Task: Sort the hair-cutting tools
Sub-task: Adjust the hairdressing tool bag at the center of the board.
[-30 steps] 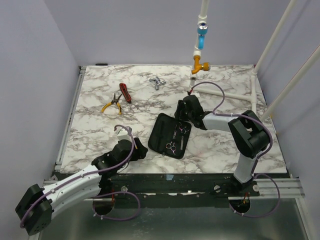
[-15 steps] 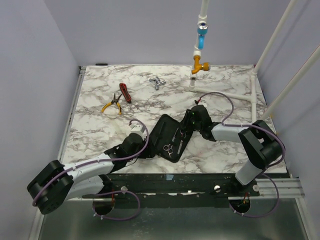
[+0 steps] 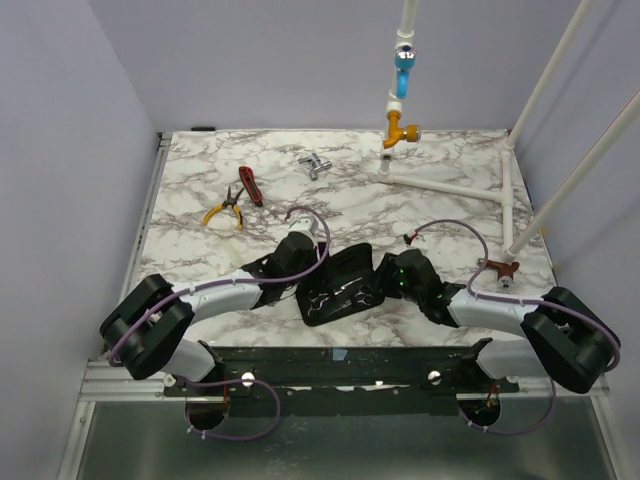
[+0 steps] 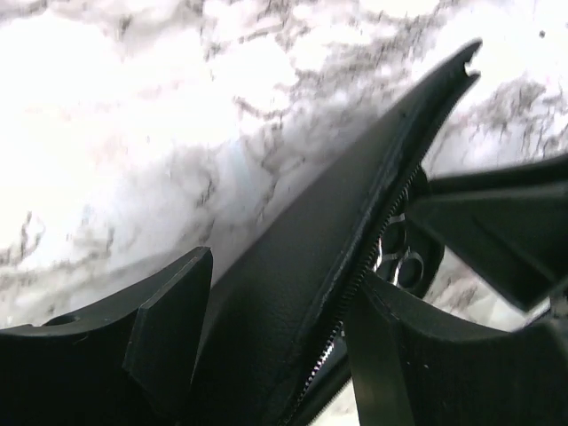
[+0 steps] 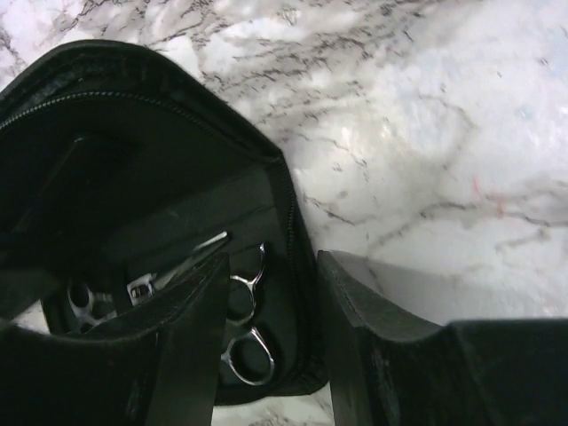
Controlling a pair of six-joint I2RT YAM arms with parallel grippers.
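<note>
So, starting out left of the black zip case (image 3: 340, 272): the yellow-handled pliers (image 3: 224, 209) and the red-handled tool (image 3: 250, 186) lie just beside each other on the marble table (image 3: 470, 215). They're well apart from the case, on its far side from the arms.

The left gripper (image 4: 282, 286) is at the case's left side, with one finger on either side of the raised zippered flap. The flap fills the gap between them, but honestly I can't tell if it's pinched or just straddled.

The case itself sits half folded between the two arms. Inside it, close to its right rim, the silver scissors (image 5: 238, 321) lie with their finger loops showing.

The right gripper (image 5: 273, 257) is at the case's right rim, jaws partly apart and not clamping anything. One finger is inside the case next to the scissor loops, and the other is outside over the marble.
</note>
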